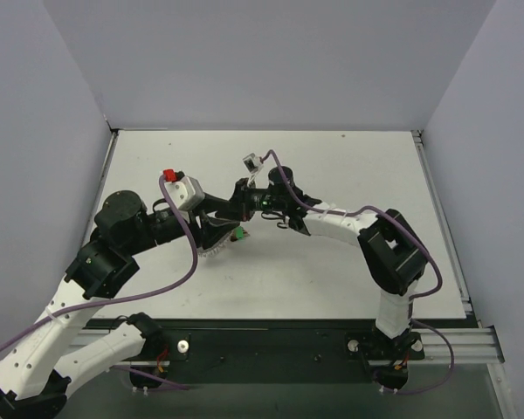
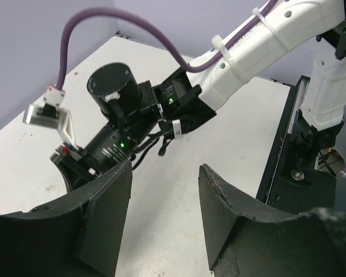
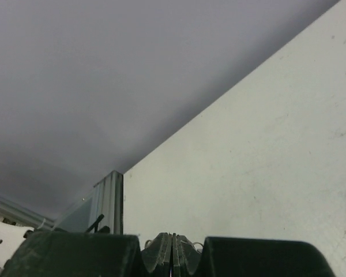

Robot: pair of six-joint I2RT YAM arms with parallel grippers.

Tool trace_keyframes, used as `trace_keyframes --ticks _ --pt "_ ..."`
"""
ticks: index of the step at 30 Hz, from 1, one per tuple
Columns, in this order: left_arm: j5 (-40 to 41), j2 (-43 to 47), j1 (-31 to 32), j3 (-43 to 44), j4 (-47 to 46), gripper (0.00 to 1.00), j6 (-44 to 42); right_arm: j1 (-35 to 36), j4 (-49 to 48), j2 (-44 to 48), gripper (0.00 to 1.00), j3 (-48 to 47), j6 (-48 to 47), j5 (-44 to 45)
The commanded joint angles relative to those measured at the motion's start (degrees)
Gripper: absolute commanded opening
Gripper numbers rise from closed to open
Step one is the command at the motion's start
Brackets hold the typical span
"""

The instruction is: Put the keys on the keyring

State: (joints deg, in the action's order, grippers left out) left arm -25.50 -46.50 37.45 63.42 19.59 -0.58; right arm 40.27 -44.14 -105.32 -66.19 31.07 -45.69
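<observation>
My left gripper (image 1: 220, 237) is held high over the middle of the white table, open and empty in its wrist view (image 2: 164, 170). A green-headed key (image 1: 240, 234) shows well below its fingertips; they do not touch. My right gripper (image 1: 243, 194) is below it, pointing left, and shut (image 3: 172, 235). Thin silver arcs (image 3: 147, 243) stick out on both sides of its pads and look like the keyring held edge-on. The other keys are out of view. The right wrist (image 2: 121, 115) fills the left wrist view, its fingers hidden behind my left finger (image 2: 98, 208).
Grey walls enclose the table (image 1: 332, 157) on three sides. A black and aluminium rail (image 1: 454, 340) runs along the near edge by the arm bases. Purple cables (image 1: 192, 253) loop off both arms. A red part (image 1: 168, 174) sits on the left wrist camera.
</observation>
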Motion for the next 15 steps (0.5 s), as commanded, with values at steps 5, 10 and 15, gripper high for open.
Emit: trace_keyframes --ticks 5,10,15 --pt "0.5 1.2 -0.7 -0.8 -1.0 0.59 -0.4 3.8 2.2 2.4 0.00 9.0 -6.2 3.1" --pt "0.5 1.5 -0.8 -1.1 -1.0 0.59 -0.3 6.0 4.8 8.0 0.00 17.2 -8.6 5.4" --pt "0.3 1.2 -1.0 -1.9 -1.7 0.59 0.2 6.2 9.0 12.2 0.00 22.9 -10.9 6.5"
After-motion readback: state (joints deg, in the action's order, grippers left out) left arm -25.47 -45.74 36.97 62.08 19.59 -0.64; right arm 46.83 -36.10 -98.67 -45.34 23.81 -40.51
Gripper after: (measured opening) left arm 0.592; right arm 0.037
